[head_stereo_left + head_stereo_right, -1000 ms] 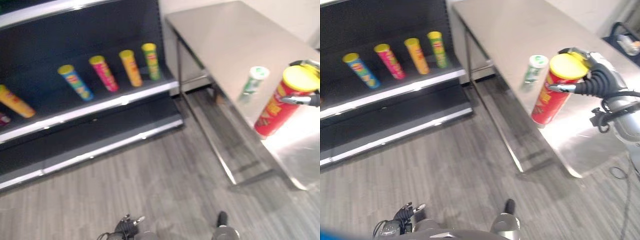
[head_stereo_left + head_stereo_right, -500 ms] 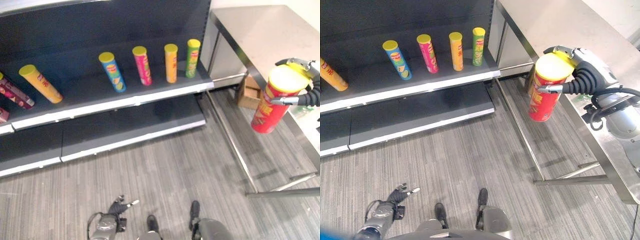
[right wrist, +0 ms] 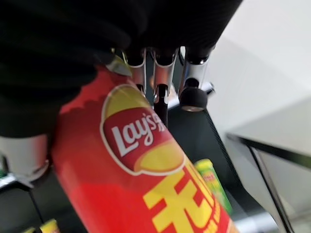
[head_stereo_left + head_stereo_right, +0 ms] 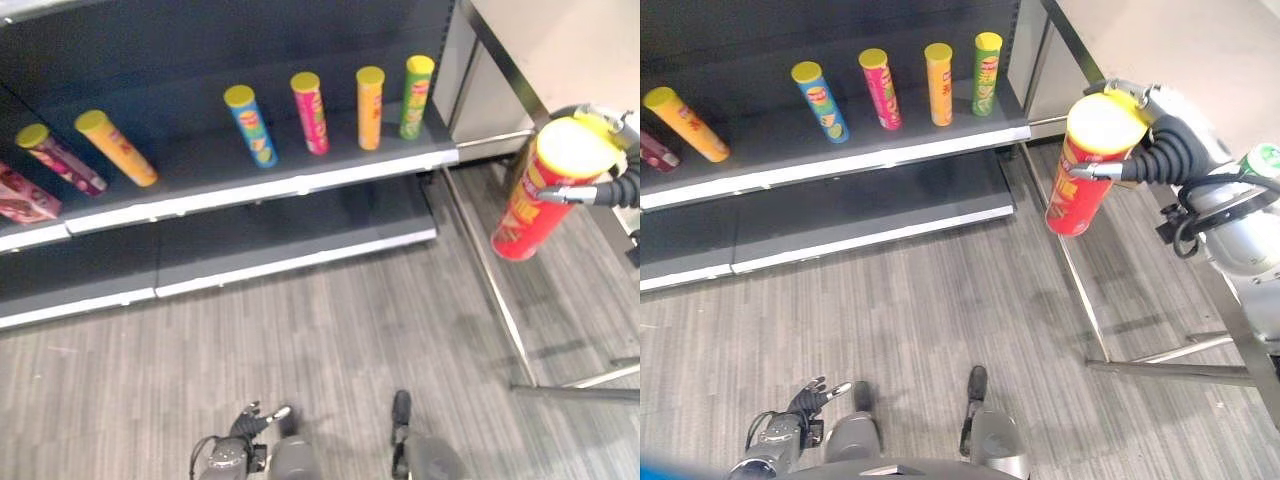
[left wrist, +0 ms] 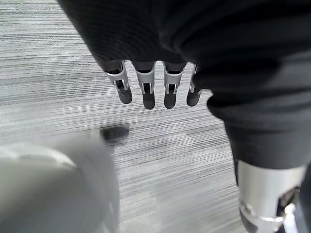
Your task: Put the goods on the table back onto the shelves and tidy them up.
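Nearest to us, our left hand [image 4: 805,402] hangs low over the grey striped floor [image 4: 330,330], its fingers [image 5: 146,92] straight and relaxed, holding nothing. Our right hand [image 4: 1160,150] is raised out to the right, fingers and thumb curled round the upper part of the red chip can [image 4: 1085,165]. The can, with its yellow lid, hangs tilted in the air above the floor, just beside the steel table [image 4: 1200,60] and clear of the dark shelf [image 4: 250,180]. On that shelf four cans stand in a row: blue [image 4: 250,125], pink [image 4: 310,112], orange [image 4: 369,107] and green [image 4: 416,96]. Further left are another orange can [image 4: 115,147] and a dark red one [image 4: 60,160]. A green-and-white can [image 4: 1262,160] on the table is mostly hidden behind our right arm.
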Motion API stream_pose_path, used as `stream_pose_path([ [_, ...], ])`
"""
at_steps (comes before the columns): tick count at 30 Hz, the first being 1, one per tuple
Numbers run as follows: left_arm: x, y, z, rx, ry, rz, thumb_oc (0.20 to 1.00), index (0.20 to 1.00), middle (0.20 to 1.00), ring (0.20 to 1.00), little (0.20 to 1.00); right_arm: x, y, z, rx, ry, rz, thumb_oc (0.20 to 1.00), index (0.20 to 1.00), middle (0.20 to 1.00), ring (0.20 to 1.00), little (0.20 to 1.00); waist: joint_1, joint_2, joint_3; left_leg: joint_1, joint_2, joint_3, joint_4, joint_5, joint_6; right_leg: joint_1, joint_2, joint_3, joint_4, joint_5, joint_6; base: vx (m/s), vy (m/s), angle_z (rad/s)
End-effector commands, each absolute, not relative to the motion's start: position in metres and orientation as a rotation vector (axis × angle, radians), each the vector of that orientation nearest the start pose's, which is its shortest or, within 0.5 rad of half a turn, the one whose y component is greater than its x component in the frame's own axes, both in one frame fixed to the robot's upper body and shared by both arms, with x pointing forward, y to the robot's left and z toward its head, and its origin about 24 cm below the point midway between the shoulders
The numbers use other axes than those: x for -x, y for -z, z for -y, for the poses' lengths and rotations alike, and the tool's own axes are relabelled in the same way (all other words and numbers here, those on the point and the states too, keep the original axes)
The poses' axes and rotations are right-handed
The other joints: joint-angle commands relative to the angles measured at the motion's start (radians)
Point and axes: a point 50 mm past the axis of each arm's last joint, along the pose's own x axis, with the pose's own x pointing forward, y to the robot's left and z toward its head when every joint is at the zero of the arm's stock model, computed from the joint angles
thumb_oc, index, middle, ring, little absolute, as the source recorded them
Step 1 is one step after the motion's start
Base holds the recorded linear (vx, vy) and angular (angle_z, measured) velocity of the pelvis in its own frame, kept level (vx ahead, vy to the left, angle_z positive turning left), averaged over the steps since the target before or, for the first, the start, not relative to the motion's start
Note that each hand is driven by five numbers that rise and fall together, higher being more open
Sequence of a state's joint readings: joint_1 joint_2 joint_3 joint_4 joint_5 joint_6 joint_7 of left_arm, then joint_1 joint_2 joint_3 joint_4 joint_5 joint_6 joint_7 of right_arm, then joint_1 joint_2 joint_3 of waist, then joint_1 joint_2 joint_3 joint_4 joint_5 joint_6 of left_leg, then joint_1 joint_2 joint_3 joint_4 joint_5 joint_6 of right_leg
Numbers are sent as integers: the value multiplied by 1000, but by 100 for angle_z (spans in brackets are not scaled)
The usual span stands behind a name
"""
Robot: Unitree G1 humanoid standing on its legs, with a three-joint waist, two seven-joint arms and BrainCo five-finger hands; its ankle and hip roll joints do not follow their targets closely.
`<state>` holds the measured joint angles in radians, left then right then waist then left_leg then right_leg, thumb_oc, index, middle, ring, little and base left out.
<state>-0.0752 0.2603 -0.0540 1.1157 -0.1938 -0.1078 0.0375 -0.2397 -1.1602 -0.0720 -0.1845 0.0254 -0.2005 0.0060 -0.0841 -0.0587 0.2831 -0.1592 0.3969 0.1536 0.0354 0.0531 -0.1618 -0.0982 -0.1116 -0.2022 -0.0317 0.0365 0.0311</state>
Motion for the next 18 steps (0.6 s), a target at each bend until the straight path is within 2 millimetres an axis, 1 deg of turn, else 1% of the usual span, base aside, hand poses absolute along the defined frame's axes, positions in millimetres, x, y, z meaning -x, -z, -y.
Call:
stream_pose_path([
  [1,-165,118,-270,-219,-252,-838,1000,1000,1000,1000,1000,-247,-283,240,1165,-76,786,200,200,200,200,200,3,-16,-77,20,53,82,-101,207,-66,13,-130,42,65,-119,170,411,488,-8],
  [2,-163,118,-270,-231,-234,-840,1000,1000,1000,1000,1000,-247,-279,239,1181,-90,769,200,200,200,200,200,-1,5,-91,31,60,116,-112,191,-71,36,-139,40,63,-127,182,470,476,37],
  [3,-160,121,-268,-239,-216,-857,1000,1000,1000,1000,1000,-245,-275,241,1202,-72,751,200,200,200,200,200,-3,26,-109,41,28,153,-115,160,-89,85,-175,35,48,-106,198,614,627,38],
  [4,-162,121,-267,-252,-201,-862,1000,1000,1000,1000,1000,-245,-272,241,1199,-69,748,200,200,200,200,200,-6,32,-112,42,-1,167,-105,141,-90,108,-209,28,46,-84,210,429,445,31],
  [5,-162,121,-267,-253,-201,-861,1000,1000,1000,1000,1000,-245,-272,241,1199,-69,748,200,200,200,200,200,-5,31,-113,41,-2,168,-106,143,-89,108,-210,28,42,-81,210,399,447,0],
  [6,-169,117,-268,-293,-175,-843,1000,1000,1000,1000,1000,-251,-267,235,1186,-69,752,200,200,200,200,200,-1,27,-104,25,-58,191,-56,108,-69,110,-276,32,66,20,226,338,427,-15],
  [7,-171,115,-270,-305,-173,-837,1000,1000,1000,1000,1000,-254,-266,232,1183,-76,754,200,200,200,200,200,0,24,-104,28,-80,204,-54,95,-54,91,-296,38,84,60,220,428,583,1],
  [8,-172,112,-274,-313,-178,-830,1000,1000,1000,1000,1000,-256,-265,227,1180,-95,761,200,200,200,200,200,6,19,-105,39,-113,228,-64,83,-31,70,-324,33,107,116,218,232,404,-3],
  [9,-173,111,-276,-315,-181,-825,1000,1000,1000,1000,1000,-258,-266,223,1174,-105,770,200,200,200,200,200,14,22,-103,46,-135,237,-69,74,-11,52,-339,19,135,155,212,144,280,19],
  [10,-173,111,-276,-314,-183,-825,1000,1000,1000,1000,1000,-259,-266,222,1174,-107,772,200,200,200,200,200,14,20,-103,47,-138,240,-71,74,-10,50,-341,22,136,155,213,125,256,-2],
  [11,-172,110,-279,-325,-188,-830,1000,1000,1000,1000,1000,-261,-265,217,1166,-125,783,200,200,200,200,200,21,24,-101,58,-158,253,-84,68,6,38,-350,-2,156,183,208,163,379,-8],
  [12,-171,110,-282,-337,-187,-841,1000,1000,1000,1000,1000,-262,-264,212,1181,-152,780,200,200,200,200,200,7,31,-92,79,-192,249,-117,58,32,-7,-301,44,217,170,188,190,437,-6],
  [13,-171,111,-283,-334,-192,-847,1000,1000,1000,1000,1000,-262,-265,211,1190,-156,783,200,200,200,200,200,4,35,-89,86,-203,247,-123,51,38,-26,-272,64,229,148,187,174,371,-3],
  [15,-171,111,-283,-332,-203,-851,1000,1000,1000,1000,1000,-262,-267,203,1183,-182,814,200,200,200,200,200,6,35,-87,94,-219,254,-123,31,43,-35,-235,37,193,111,178,112,157,23],
  [17,-174,112,-280,-322,-197,-850,1000,1000,1000,1000,1000,-264,-268,194,1169,-216,835,200,200,200,200,200,11,42,-83,95,-233,242,-123,21,47,-42,-193,8,148,51,173,104,86,13],
  [18,-177,112,-276,-317,-187,-843,1000,1000,1000,1000,1000,-266,-268,191,1167,-231,839,200,200,200,200,200,9,44,-78,96,-240,232,-123,17,49,-53,-168,19,118,39,173,77,43,7],
])
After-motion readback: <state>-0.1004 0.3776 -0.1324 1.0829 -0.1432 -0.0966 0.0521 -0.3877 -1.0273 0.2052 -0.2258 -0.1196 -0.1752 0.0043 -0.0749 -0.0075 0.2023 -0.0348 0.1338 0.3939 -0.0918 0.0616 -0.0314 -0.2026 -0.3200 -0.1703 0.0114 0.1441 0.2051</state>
